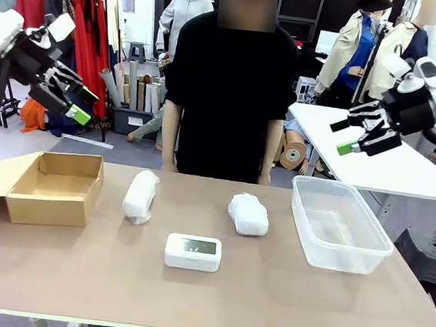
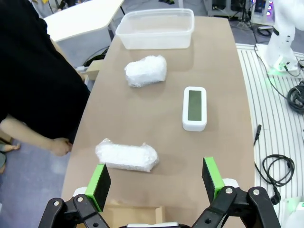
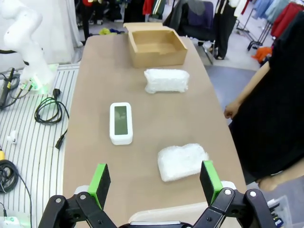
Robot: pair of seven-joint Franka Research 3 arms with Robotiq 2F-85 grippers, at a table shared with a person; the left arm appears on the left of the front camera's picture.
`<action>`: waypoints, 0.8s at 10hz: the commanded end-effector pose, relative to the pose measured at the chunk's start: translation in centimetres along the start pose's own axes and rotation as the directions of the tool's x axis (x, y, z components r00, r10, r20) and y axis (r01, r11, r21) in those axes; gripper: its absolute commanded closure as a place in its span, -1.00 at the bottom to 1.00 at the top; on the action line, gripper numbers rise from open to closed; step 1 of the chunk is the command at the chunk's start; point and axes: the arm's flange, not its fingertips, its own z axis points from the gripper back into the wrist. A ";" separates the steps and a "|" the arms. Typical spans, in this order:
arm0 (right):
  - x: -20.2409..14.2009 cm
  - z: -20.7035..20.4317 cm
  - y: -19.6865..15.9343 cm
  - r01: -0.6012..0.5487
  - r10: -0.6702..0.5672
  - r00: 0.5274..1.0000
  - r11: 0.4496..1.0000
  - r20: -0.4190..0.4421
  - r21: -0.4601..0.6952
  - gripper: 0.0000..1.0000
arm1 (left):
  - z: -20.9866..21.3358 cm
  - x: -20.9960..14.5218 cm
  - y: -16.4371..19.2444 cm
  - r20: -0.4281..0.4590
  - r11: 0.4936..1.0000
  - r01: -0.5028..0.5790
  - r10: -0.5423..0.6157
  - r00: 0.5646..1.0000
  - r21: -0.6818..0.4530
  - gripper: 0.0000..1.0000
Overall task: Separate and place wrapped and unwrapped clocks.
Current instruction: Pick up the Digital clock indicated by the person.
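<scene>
- My left end effector hangs high above the left end of the tabletop, fingers spread wide and holding nothing.
- Below it the cardboard box sits open, flap out to the left, with nothing inside that I can see.
- Just right of the box, not touching it, the left wrapped clock lies as a long crinkly white bundle.
- Nearer my side, between the two bundles, the bare clock lies flat with its screen up.
- The right wrapped clock lies just past the middle, near the clear tub but apart from it; the tub looks empty.
- My right end effector hovers above the far right, fingers released and empty.
- The person stands at the far edge with arms down, hands off the things.
- I judge the sorting not yet begun, since all three clocks are out on the tabletop.
- For the next move I'd lower one arm over its nearest bundle, set the fingers across the narrow width and close gently, since the wrap looks soft and slippery.
- I cannot tell which container takes which kind.
</scene>
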 end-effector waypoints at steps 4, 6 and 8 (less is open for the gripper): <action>0.1 1.7 -1.7 0.043 -0.044 0.998 0.999 0.042 0.012 -1.00 | 0.8 0.2 0.6 -0.009 0.999 0.026 -0.025 1.000 0.035 -1.00; -0.4 1.3 -1.4 0.060 -0.062 0.997 0.997 0.045 0.049 -1.00 | 0.6 0.2 0.3 -0.006 1.000 0.004 -0.004 1.000 0.017 -1.00; -0.6 1.6 -1.3 0.022 -0.022 1.000 1.000 0.010 0.015 -1.00 | 0.6 0.2 0.3 -0.006 1.000 0.004 -0.004 1.000 0.017 -1.00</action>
